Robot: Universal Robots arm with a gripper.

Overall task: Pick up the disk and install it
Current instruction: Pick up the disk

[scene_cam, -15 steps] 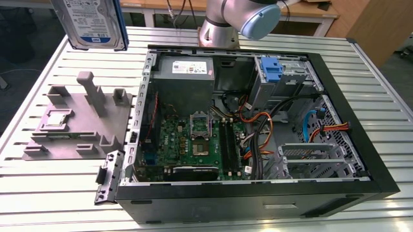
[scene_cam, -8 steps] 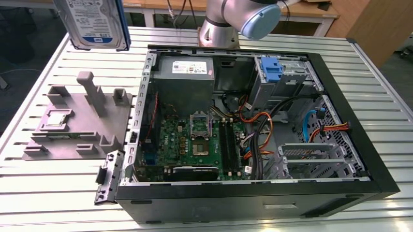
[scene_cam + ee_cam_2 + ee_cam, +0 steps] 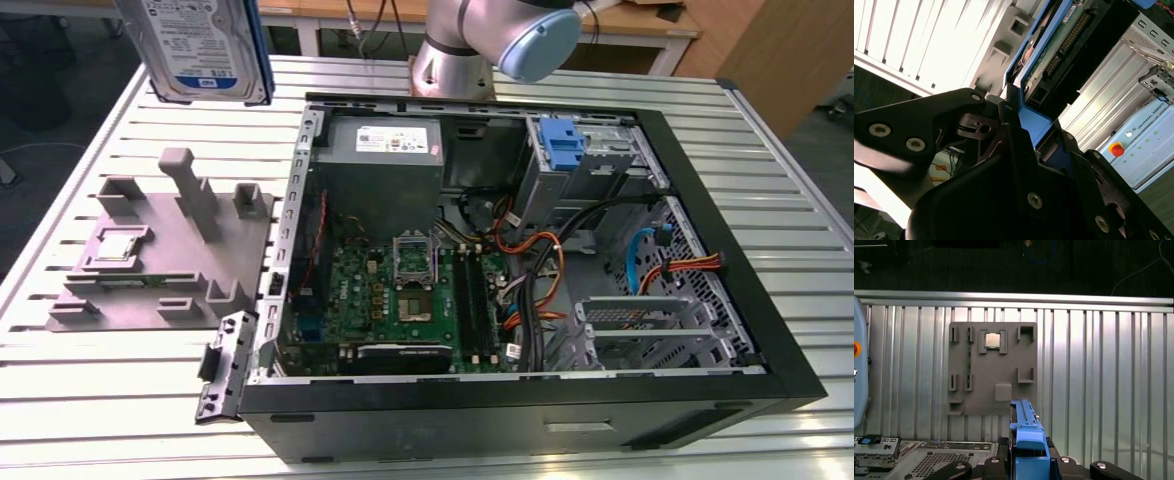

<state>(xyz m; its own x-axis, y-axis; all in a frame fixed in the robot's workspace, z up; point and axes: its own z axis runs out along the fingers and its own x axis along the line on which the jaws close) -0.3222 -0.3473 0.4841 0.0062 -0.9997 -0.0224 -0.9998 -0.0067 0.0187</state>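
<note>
The one end effector [image 3: 1026, 125] was closed on the single disk [image 3: 200, 45]. Its black fingers [image 3: 954, 115] were clamped against the disk's blue side rail in both wrist views. In the exterior view the disk hung in the air with its label facing the camera. It was above the far part of the bench [image 3: 120, 400], on the exterior view's left.

Below it on the bench lay one grey fixture [image 3: 160, 250] with upright posts and slots. A single processor chip [image 3: 993, 340] sat in a pocket on the fixture.

Just beside the fixture, on the exterior view's right, lay one open black case [image 3: 787, 330]. Inside it were:
- one grey power-supply box [image 3: 387, 140] at the far wall;
- one bare blue bracket [image 3: 561, 140] in the bay next to the box;
- one green board [image 3: 400, 290];
- one metal cage [image 3: 641, 325] near the front.

Orange and black cables [image 3: 534, 260] ran across the space between the board and the bays. The arm's base [image 3: 454, 60] stood behind the case.
</note>
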